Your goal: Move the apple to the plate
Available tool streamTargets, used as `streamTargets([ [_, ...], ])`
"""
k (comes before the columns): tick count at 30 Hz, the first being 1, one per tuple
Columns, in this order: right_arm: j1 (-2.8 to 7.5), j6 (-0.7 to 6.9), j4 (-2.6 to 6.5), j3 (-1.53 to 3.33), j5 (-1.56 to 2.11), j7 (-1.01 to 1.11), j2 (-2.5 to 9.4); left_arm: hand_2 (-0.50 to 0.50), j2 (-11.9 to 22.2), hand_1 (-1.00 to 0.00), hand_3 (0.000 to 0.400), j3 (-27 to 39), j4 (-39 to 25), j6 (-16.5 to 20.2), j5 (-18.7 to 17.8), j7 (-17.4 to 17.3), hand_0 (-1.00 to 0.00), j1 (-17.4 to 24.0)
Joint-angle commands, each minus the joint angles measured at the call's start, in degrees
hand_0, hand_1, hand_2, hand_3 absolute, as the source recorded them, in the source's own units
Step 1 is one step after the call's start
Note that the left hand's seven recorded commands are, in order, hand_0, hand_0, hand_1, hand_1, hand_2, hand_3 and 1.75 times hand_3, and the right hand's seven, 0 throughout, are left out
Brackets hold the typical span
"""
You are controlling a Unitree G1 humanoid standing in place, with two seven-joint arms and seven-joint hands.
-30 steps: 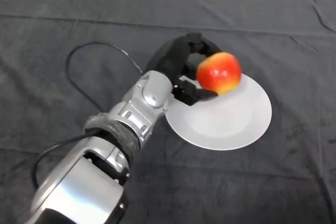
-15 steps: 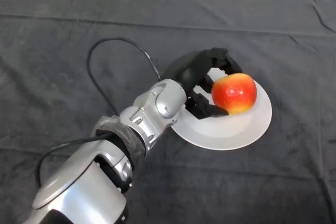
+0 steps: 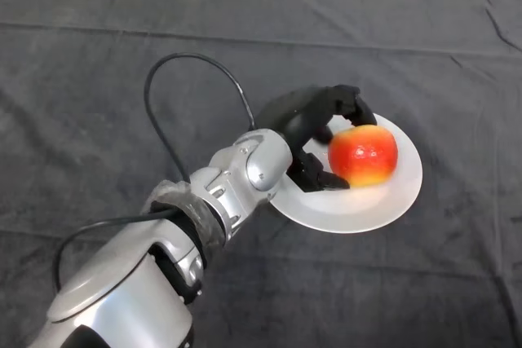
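Head view. The left hand, black and at the end of the silver-grey arm, was curled round the apple, fingers arched over its far side and thumb hooked under its near side, so the fruit sat pinched between them. The apple lay to the hand's right, over the middle of the plate, low enough that it appeared to rest on or just above the white surface; contact could not be confirmed. The plate extended from beneath the hand outward to its right, on the cloth. Judged from its look, the apple would be firm, moderately heavy for its size, smooth-skinned and somewhat slippery, and prone to rolling once freed. It bruises under hard pressure, so the best hold is across its widest girth with moderate force, as shown here.
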Motion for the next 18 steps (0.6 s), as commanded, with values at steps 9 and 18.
streamTargets([
  [9, -1.71, -0.38, -1.02, -0.98, 1.5, 0.31, -0.81, 0.0, 5.1, 0.0, 0.0, 0.8, -3.5, -1.4, -1.0, 0.5, 0.0, -2.4],
  [18, -1.69, -0.38, -1.12, -0.96, 1.48, 0.27, -0.76, 0.0, 14.3, 0.0, 0.0, 9.5, -15.8, -5.9, -5.1, 2.5, 0.0, 3.6],
])
